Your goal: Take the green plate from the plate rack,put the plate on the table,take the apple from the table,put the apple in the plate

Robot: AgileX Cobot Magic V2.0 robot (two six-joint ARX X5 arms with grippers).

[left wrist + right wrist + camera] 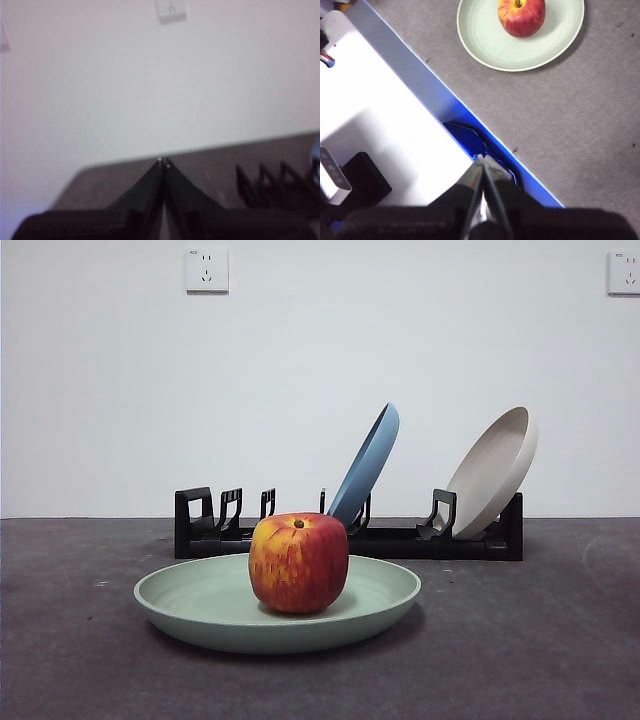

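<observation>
Both grippers, left (163, 162) and right (483, 159), look pinched together on nothing from where I'm sitting. Apple (298, 562) sits in the green plate (200, 602) on the scuffed grey table (540, 640), white wall (300, 350) behind.

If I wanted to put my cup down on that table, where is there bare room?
Bare table lies either side of the green plate, and in front of it. The apple fills the plate's middle. Behind, it is crowded: the plate rack holds a blue plate and a beige plate; only the rack's left slots and the gap between those two plates stand free.
</observation>
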